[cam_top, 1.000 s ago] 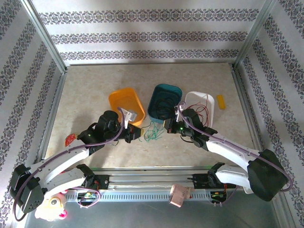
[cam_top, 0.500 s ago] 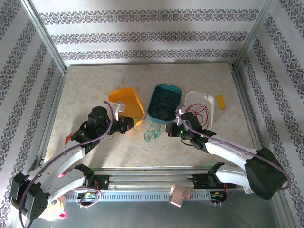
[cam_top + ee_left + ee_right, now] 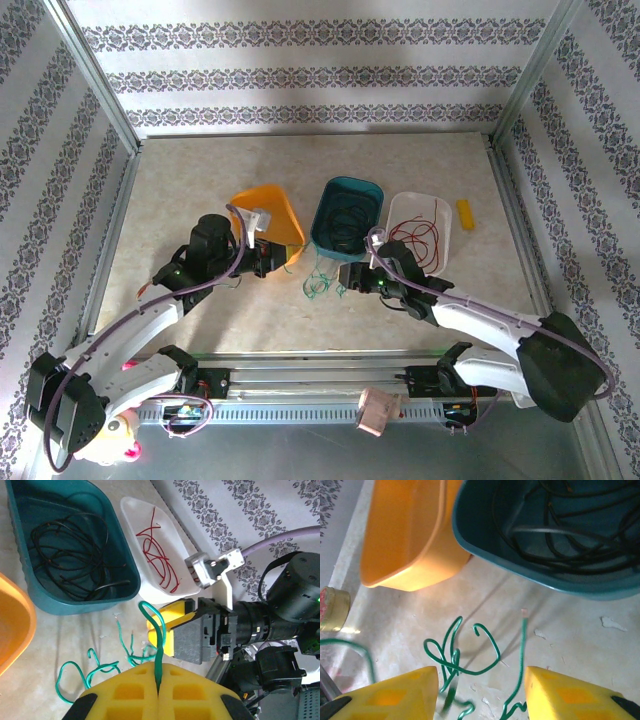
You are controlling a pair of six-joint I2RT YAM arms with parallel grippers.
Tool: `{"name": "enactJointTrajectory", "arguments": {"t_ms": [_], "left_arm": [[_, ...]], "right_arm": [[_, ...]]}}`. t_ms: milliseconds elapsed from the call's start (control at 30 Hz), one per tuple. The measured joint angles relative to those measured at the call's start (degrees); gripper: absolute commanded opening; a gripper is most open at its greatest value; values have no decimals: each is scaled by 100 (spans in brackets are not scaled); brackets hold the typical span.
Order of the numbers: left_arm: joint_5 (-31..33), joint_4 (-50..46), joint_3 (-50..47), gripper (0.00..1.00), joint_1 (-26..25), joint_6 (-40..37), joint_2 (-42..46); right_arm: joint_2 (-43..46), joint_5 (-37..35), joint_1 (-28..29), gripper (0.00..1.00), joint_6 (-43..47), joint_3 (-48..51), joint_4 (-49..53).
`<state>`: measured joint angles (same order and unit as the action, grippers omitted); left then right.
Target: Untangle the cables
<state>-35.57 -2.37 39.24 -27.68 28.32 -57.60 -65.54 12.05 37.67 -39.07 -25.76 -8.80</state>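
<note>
Green cables (image 3: 465, 655) lie loose on the surface (image 3: 570, 645) just on the near side of the teal bin (image 3: 485, 545), directly beneath the open right end effector (image 3: 481, 680). The left end effector (image 3: 159, 675), opposite, is clamped on a green strand (image 3: 156, 640).

Loose green cables (image 3: 320, 281) lie curled and looped together on the worktop, midway along and toward its near edge, one strand (image 3: 156, 635) rising clamped in the left gripper (image 3: 158, 672). Behind them, black cables (image 3: 65, 555) coil inside a teal bin (image 3: 324, 222). To its right, thin red cables (image 3: 160, 562) lie loosely in a white tray (image 3: 447, 240).
</note>
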Motion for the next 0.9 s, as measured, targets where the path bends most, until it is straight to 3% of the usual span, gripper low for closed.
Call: {"name": "enactJointTrajectory", "arguments": {"t_ms": [433, 900], "left_arm": [[103, -2, 0, 0, -149, -68, -133], [109, -164, 0, 0, -238, -197, -44]], "right_arm": [[223, 107, 153, 53, 195, -44, 13], [-1174, 131, 219, 49, 214, -785, -291]]}}
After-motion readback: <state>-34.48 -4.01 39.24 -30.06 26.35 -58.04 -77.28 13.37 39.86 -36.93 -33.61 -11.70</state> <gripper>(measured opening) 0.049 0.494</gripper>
